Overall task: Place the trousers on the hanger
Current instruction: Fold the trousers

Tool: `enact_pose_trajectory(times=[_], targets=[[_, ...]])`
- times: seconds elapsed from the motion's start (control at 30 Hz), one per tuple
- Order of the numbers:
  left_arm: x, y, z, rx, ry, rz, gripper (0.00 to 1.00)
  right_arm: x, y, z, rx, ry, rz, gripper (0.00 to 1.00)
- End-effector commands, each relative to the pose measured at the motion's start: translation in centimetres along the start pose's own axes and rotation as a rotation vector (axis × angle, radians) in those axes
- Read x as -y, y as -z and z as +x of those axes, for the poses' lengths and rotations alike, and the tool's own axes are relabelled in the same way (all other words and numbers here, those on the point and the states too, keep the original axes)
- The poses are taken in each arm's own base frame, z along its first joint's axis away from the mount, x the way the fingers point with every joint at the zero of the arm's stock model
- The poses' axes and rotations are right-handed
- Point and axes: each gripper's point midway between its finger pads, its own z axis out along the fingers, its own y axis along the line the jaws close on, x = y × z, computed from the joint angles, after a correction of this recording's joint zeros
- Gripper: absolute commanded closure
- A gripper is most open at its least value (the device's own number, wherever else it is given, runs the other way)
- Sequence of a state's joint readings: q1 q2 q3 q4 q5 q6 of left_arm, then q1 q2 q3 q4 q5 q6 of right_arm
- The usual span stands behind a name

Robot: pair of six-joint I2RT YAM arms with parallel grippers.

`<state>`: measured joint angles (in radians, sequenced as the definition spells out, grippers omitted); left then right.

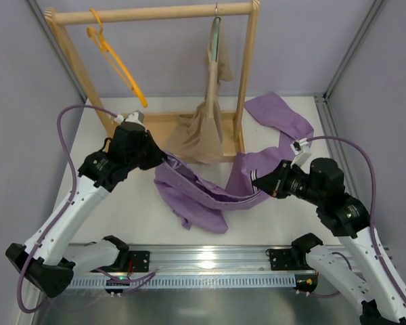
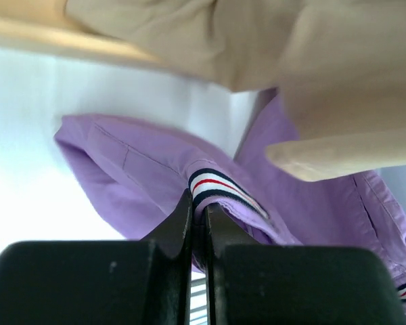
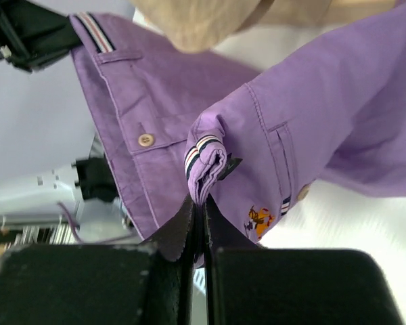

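Note:
The lilac-purple trousers are lifted at the waistband and hang between my two grippers; one leg trails back right on the table. My left gripper is shut on the striped waistband at the left end. My right gripper is shut on a bunched fold of the striped waistband at the right end. The orange-yellow hanger hangs from the wooden rack's top bar at the left, well above and behind the left gripper.
A beige-tan garment hangs on a grey-green hanger at the rack's right side and drapes onto the rack's base, just behind the trousers. The rack's right post stands between the garments. Frame posts flank both sides.

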<state>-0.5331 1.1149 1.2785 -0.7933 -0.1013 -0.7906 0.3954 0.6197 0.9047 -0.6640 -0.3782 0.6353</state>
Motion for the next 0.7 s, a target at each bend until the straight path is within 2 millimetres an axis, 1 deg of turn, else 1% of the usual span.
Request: enact_pose_trajectory(times=[0.0,0.03,0.07,0.1,0.17,0.23,0.27,0.3,0.33,0.37,0.4,0.43,0.47,0.5,0.53,0.57,0.63,0.67], targets=[[-1.2,0.9,0.6,0.034,0.047,0.006,1.0,-1.8,-0.7,2.0,-0.049,0.01,-0.098,0.96],[-2.0,0.5,1.6,0.012,0.044,-0.015,1.0,-1.6,-0.8,2.4,-0.053,0.002,-0.088,0.96],[-2.6,0.4,2.1,0.001,0.042,-0.032,1.0,-1.4,-1.0,3.0,-0.06,-0.001,-0.072,0.96],[-3.5,0.4,2.6,-0.012,0.04,-0.072,1.0,-0.6,-1.3,3.6,-0.073,-0.024,-0.04,0.96],[-4.5,0.2,3.4,-0.031,0.038,-0.108,1.0,0.3,-1.5,4.5,-0.1,-0.053,-0.001,0.96],[-5.3,0.2,4.2,-0.047,0.043,-0.128,1.0,1.6,-1.8,5.5,-0.124,-0.07,0.052,0.96],[-5.4,0.2,4.3,-0.046,0.05,-0.129,1.0,2.7,-1.6,6.2,-0.138,-0.085,0.098,0.96],[-5.6,0.2,4.6,-0.05,0.054,-0.134,1.0,3.8,-1.7,6.3,-0.129,-0.093,0.147,0.93],[-5.6,0.4,4.7,-0.046,0.058,-0.126,1.0,4.3,-1.5,6.5,-0.123,-0.103,0.172,0.86],[-6.0,0.3,5.1,-0.054,0.057,-0.134,1.0,4.5,-0.8,6.4,-0.114,-0.103,0.189,0.65],[-6.2,0.3,5.3,-0.057,0.058,-0.137,1.0,4.6,-0.4,6.0,-0.096,-0.11,0.207,0.56],[-6.3,0.5,5.4,-0.053,0.056,-0.133,1.0,5.2,0.2,5.5,-0.066,-0.115,0.256,0.5],[-6.7,0.4,5.9,-0.062,0.053,-0.137,1.0,4.9,0.6,4.8,-0.042,-0.112,0.257,0.43],[-6.7,0.4,6.0,-0.063,0.054,-0.134,1.0,4.0,1.1,3.3,0.002,-0.104,0.244,0.4],[-6.7,0.5,6.2,-0.065,0.054,-0.127,1.0,4.2,1.3,2.1,0.054,-0.1,0.275,0.38],[-6.9,0.6,6.4,-0.063,0.055,-0.121,1.0,4.0,1.3,1.2,0.081,-0.088,0.283,0.34],[-6.9,0.6,6.5,-0.059,0.055,-0.112,1.0,3.7,0.3,-0.5,0.108,-0.068,0.305,0.33],[-6.9,0.9,6.5,-0.052,0.056,-0.104,1.0,4.0,-0.3,-1.2,0.121,-0.045,0.332,0.32]])
